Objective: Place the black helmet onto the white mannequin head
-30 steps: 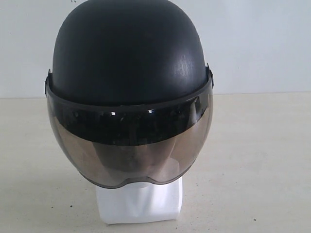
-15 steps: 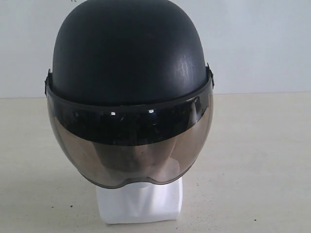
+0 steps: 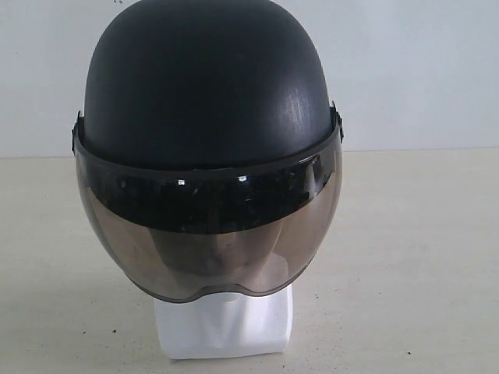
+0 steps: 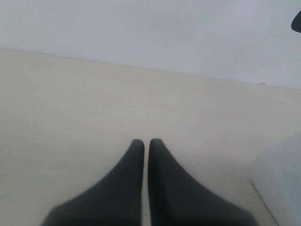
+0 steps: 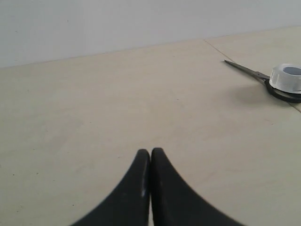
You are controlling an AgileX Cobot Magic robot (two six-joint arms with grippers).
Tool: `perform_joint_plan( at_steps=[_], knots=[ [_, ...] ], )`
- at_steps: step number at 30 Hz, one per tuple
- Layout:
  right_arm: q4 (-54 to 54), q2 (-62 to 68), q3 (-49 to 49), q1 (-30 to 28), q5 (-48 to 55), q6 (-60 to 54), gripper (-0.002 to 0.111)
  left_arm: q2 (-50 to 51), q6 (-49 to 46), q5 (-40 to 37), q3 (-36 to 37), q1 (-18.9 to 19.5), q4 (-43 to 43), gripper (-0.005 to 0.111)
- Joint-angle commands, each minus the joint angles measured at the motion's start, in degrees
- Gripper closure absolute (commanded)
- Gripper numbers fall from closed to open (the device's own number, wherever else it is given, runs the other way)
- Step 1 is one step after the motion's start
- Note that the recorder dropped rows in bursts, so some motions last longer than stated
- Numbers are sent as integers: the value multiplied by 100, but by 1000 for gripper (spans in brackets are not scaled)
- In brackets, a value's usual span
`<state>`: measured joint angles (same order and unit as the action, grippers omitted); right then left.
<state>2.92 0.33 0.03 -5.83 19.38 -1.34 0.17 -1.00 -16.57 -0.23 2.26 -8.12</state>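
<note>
One matte black helmet [image 3: 207, 86], white mannequin head [image 3: 224, 329]

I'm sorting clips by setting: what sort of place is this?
Probably a lab or workshop bench: pale tabletop against a blank wall, a black helmet on a white mannequin head, scissors and a tape roll.

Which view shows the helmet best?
Exterior view: the helmet fills the frame, seated on the white head, visor down. Left wrist shows only a dark sliver, perhaps it. Right wrist shows none.
</note>
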Motion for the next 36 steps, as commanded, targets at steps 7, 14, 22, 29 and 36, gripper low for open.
perform_joint_plan(
  at_steps=[7, 14, 22, 29, 36],
  knots=[
    [-60, -33, -3, -38, 84, 284, 108, -17, -20, 8, 23, -18, -45, 102],
    [-114, -33, -3, 229, 144, 72, 108, -17, -20, 8, 23, -18, -45, 102],
    [-336, -33, -3, 831, 133, -29, 108, -17, -20, 8, 23, -18, -45, 102],
    [-336, -33, -3, 747, 133, -29, 108, -17, -20, 8, 23, -18, -45, 102],
    [-336, -33, -3, 766, 133, -29, 108, -17, -20, 8, 23, -18, -45, 102]
  ],
)
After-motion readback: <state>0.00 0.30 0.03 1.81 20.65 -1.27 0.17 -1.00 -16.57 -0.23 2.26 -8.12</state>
